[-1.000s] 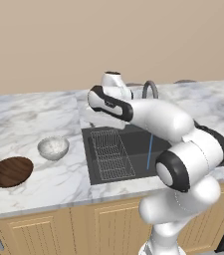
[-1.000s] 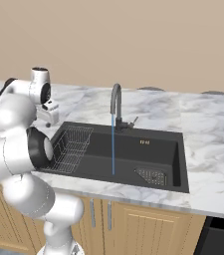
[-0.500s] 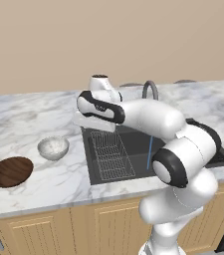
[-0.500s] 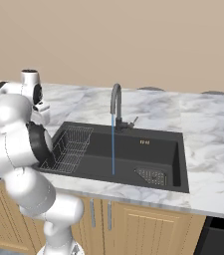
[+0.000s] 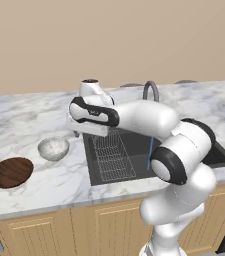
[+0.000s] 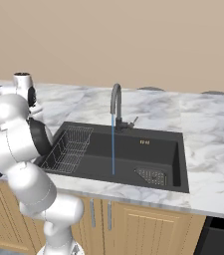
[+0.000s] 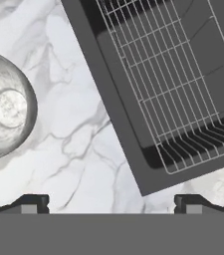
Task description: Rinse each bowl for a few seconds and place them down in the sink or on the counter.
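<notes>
Claw (image 7: 111, 201) hung spread wide, empty, over marble bench (image 7: 83, 144) betw. speckled bowl (image 5: 53, 148) & sink (image 5: 101, 165). Wood-grain bowl (image 5: 10, 172) sat further left on bench. Faucet (image 6: 115, 104) ran a thin stream into sink.

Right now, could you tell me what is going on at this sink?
The arm's open, empty claw hangs over the counter at the sink's left edge, near the speckled bowl. The wooden bowl sits further left. Neither is picked up yet, and water runs from the faucet.
</notes>
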